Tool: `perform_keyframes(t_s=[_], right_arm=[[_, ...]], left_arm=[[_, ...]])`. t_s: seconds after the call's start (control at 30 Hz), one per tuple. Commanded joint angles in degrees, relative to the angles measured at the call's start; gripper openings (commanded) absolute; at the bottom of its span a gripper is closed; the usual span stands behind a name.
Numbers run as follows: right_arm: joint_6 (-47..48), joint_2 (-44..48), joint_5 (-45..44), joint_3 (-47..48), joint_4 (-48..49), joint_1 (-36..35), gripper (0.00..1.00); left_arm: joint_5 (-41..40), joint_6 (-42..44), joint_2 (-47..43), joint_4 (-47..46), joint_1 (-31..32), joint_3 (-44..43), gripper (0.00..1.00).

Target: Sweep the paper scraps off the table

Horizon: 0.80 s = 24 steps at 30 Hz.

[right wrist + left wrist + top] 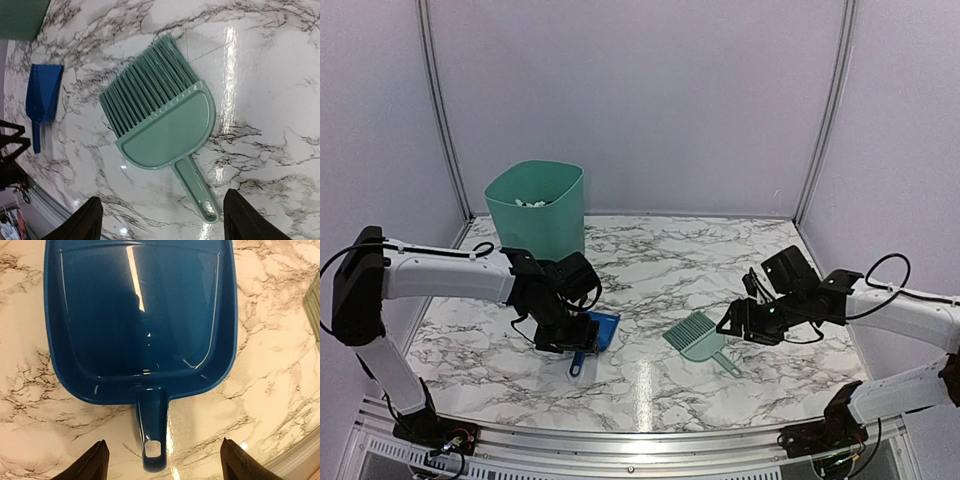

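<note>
The marble table [650, 385] runs out of sight under both arms at its near edge, and each wrist view shows only a patch of it. At the far left corner stands a teal bin [535, 225]. From above only the top of its inside shows, and the paper scraps [530, 203] are a few pale bits lying in there just below the rim, too small to tell their colours or number.

The blue dustpan [140, 315] lies flat on the table in front of the bin. From overhead its left part is covered by the left gripper [164, 461], and in the left wrist view its front lip is cut off by the top edge. That gripper's fingers are spread wide, one on each side of the end of the dustpan's handle, with marble showing in the gap on both sides; they pinch nothing.

The mint-green brush [160, 120] lies flat near the table's middle, bristles pointing towards the dustpan, well apart from it. The right gripper [165, 217] hangs by the handle end, its fingers likewise parted; the handle tip sits between them, nearer one finger, touching neither.
</note>
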<state>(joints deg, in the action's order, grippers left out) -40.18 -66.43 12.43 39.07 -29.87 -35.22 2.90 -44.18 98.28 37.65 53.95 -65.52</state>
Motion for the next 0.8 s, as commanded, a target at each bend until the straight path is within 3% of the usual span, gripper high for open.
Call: perform_keyframes(t_s=[0.0,0.1,0.2,0.23,0.57,0.77], right_arm=[[2.8,2.3,-4.7,7.8,-4.7,0.1,0.8],[4.1,3.2,-6.7,12.1,-6.0,0.1,0.92],[5.6,3.5,-8.4,15.7,-6.9,0.1,0.97],[6.0,3.7,-8.9,16.7,-7.0,0.1,0.98],[10.9,6.0,-24.0,26.7,-6.3,0.1,0.98],[14.8,9.0,-25.6,28.0,-2.5,0.1,0.98]], left_arm=[[-2.3,-0.7,-5.0,2.3,0.1,-0.6,0.81],[-4.4,-0.4,-7.9,3.1,0.0,-1.9,0.83],[-7.5,0.5,-11.0,3.9,-0.1,-3.5,0.98],[-8.8,1.1,-12.1,4.2,-0.2,-4.0,0.99],[-29.9,11.5,-26.5,4.5,-0.6,-4.4,0.99],[-41.5,18.2,-35.2,3.2,-0.7,-2.2,0.99]])
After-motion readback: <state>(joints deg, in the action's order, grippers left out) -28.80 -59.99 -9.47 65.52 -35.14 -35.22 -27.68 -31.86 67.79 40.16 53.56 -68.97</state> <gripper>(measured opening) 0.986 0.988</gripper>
